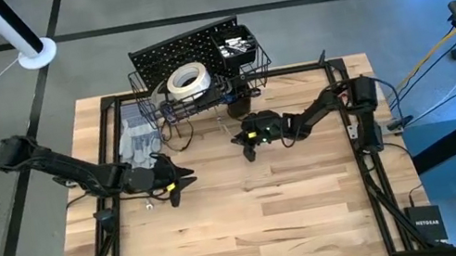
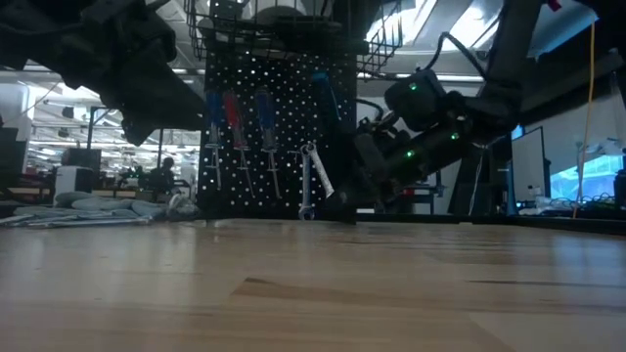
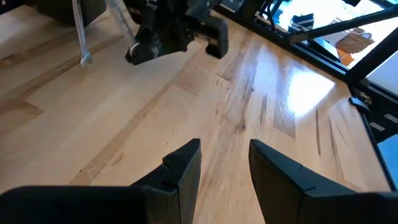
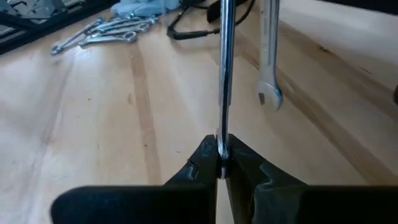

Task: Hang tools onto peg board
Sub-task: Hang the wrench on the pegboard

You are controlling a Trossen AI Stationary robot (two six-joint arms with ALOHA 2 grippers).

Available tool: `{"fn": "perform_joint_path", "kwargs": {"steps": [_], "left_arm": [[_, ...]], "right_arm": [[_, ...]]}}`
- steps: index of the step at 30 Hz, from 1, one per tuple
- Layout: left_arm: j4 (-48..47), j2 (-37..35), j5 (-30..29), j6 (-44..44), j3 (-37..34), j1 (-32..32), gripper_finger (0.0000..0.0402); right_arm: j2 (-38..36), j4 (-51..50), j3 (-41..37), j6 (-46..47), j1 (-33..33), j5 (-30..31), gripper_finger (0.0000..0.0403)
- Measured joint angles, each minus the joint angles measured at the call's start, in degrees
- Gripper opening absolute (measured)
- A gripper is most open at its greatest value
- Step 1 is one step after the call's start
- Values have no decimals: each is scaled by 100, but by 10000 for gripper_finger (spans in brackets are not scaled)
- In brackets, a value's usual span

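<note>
I have the right tool [image 4: 222, 163] clenched on the end of a thin silver wrench [image 4: 224, 74], which stands almost straight up from between its tips. From above, this tool [image 1: 250, 140] sits just in front of the peg board [image 1: 181, 49], near the middle of the surface [image 1: 255, 227]. Just beside the held wrench, a second silver wrench [image 4: 269, 56] hangs with its open end down; in the low view it shows pale against the black board [image 2: 311, 181]. Red- and blue-handled screwdrivers [image 2: 235, 122] already hang on the board to one side of it. The white tape roll [image 1: 187, 80] lies in the wire basket [image 1: 155, 113] at the board's top. More wrenches [image 4: 99, 34] lie loose on the wood well apart from my held one, next to the grey gloves [image 1: 138, 139]. My left tool [image 3: 224, 165] hovers low over bare wood with its fingers parted and nothing between them; from above it [image 1: 183, 181] is at the left side of the surface, well away from the board.
</note>
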Motion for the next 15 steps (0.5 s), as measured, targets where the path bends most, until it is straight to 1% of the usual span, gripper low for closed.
{"fn": "perform_joint_path", "kwargs": {"steps": [6,11,15], "left_arm": [[13,0,-1,-17,0,0,127],[-2,0,0,-153,0,0,127],[-13,0,0,-151,0,0,127]], "right_arm": [[331,-4,359,20,-17,-90,17],[286,-63,366,-73,39,-405,16],[157,-63,373,-80,71,-346,16]]}}
